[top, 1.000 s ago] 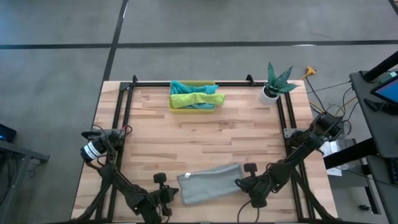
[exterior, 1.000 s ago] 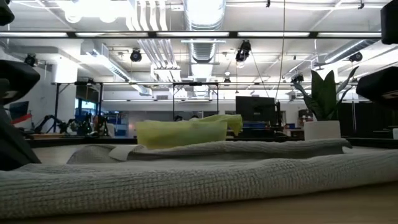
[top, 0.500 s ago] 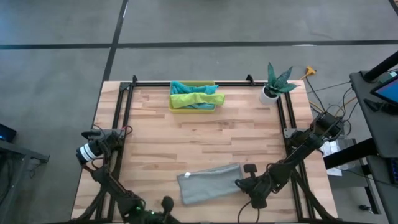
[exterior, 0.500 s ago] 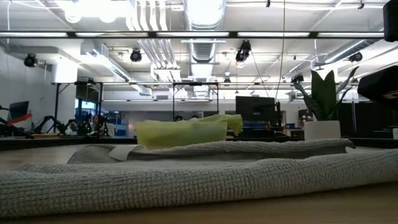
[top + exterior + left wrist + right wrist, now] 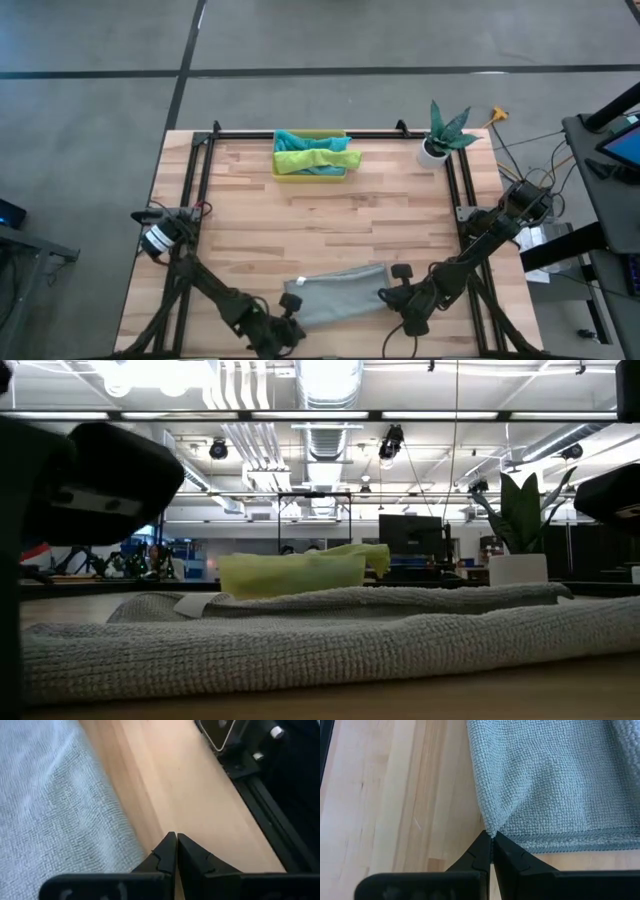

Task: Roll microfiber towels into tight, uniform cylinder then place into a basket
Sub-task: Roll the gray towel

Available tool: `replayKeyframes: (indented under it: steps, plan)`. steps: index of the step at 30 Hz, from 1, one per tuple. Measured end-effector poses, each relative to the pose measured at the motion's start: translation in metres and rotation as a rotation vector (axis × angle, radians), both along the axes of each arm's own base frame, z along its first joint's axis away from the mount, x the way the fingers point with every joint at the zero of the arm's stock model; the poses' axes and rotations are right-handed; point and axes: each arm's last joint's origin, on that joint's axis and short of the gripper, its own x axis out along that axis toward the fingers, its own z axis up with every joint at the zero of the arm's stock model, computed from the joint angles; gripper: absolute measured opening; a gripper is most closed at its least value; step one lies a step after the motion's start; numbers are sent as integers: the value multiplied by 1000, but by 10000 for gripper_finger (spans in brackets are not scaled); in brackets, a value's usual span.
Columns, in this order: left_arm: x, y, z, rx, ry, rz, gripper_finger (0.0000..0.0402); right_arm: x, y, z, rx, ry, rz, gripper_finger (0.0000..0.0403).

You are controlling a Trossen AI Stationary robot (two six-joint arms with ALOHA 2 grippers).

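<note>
A grey towel (image 5: 340,293) lies partly folded on the wooden table near its front edge, spread flat with a white tag at its left end. My right gripper (image 5: 386,295) is shut on the towel's right end. My left gripper (image 5: 291,303) is shut at the towel's left end; in its wrist view the fingertips (image 5: 176,837) stand over bare wood right beside the towel's edge (image 5: 125,837). The yellow basket (image 5: 284,172) stands at the far middle with a teal towel (image 5: 300,140) and a lime green one (image 5: 318,159) lying in it. My right gripper pinches the edge of the grey towel's right end (image 5: 492,827) between its two fingertips, slanting down from the table's right side. The cloth puckers to a point at the fingers, and the rest of the towel lies on the table. My left gripper: I cannot tell whether its shut fingers touch the towel's edge.
A white plant pot (image 5: 433,151) stands at the far right corner. A black frame rail (image 5: 300,134) runs along the far edge and down both sides. Bare wood lies between the grey towel and the basket.
My left gripper drew back toward the table's near edge, then came back toward the right and up to the grey towel's left end, turning as it went. It stayed shut. My right gripper and the towel have kept still.
</note>
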Motion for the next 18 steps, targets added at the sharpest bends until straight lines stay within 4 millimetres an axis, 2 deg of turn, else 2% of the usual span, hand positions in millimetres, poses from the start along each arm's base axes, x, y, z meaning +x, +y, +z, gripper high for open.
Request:
replayKeyframes:
  steps: [5, 11, 18]
  plan:
    - [1, 2, 1, 35, -7, 30, 0, 0, 0, 0, 1, -1, 0, 9]
    - [1, 7, 1, 159, -5, 104, 0, 0, 0, 0, 3, -3, 0, 9]
    - [8, 0, 17, 185, -23, 115, 0, 0, 0, 0, 5, -5, 0, 9]
